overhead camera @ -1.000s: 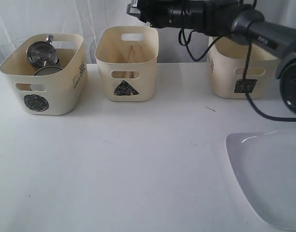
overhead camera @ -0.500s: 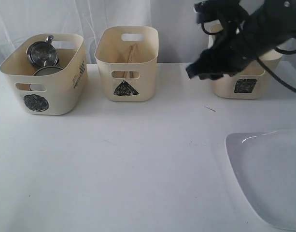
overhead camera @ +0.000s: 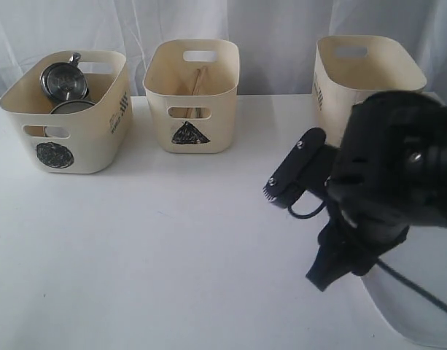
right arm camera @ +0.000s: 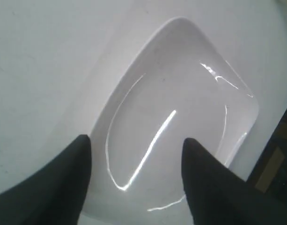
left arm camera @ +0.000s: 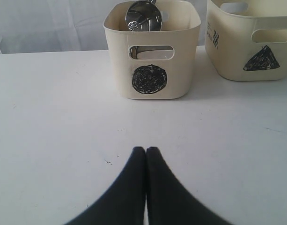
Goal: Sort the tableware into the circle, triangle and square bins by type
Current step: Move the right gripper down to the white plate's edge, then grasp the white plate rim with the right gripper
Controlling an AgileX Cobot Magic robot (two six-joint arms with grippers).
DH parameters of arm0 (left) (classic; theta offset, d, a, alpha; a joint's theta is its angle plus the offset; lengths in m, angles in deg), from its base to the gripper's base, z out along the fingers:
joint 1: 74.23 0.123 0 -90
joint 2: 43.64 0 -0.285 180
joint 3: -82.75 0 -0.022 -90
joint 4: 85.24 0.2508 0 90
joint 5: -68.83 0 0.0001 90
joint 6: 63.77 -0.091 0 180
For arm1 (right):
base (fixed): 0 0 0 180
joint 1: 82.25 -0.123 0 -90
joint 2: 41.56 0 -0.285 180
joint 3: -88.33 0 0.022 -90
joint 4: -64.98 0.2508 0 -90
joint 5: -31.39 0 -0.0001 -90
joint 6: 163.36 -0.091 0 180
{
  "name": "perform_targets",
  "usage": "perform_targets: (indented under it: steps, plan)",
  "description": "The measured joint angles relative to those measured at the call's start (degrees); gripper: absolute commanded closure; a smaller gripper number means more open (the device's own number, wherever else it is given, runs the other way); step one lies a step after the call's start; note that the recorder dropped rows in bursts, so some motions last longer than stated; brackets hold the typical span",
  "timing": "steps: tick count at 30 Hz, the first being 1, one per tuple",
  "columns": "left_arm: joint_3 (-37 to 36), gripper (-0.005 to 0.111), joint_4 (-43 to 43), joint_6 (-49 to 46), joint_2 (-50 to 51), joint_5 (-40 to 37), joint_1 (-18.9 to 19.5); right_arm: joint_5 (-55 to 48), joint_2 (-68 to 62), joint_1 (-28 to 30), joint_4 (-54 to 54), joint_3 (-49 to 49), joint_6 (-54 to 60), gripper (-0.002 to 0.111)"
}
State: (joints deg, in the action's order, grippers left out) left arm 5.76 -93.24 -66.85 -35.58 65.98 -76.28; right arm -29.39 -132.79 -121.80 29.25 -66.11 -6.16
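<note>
Having dropped from high at the back, the right claw [right arm camera: 136, 139] hangs half open and empty over the big white plate [right arm camera: 190, 84], likely its next pickup.

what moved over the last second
The right arm swung down from high at the back to the near right; its open pincer now hangs over the big white plate, holding nothing. The plate, circle bin, triangle bin, square bin, mugs and chopsticks stayed put.
</note>
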Motion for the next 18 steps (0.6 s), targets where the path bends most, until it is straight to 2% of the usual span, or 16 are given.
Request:
perform_targets:
  steps: [4,10,18]
  plan:
    - [0.0,0.107,0.0,0.0,0.0,0.0,0.0,-0.5,-4.7,-2.8,-2.0,0.7,-9.6,0.054]
    - [0.0,0.107,0.0,0.0,0.0,0.0,0.0,-1.7,-11.7,-3.3,-4.3,0.8,-20.3,0.054]
    - [0.0,0.107,0.0,0.0,0.0,0.0,0.0,0.3,-16.9,-3.3,-6.3,0.8,-26.1,0.054]
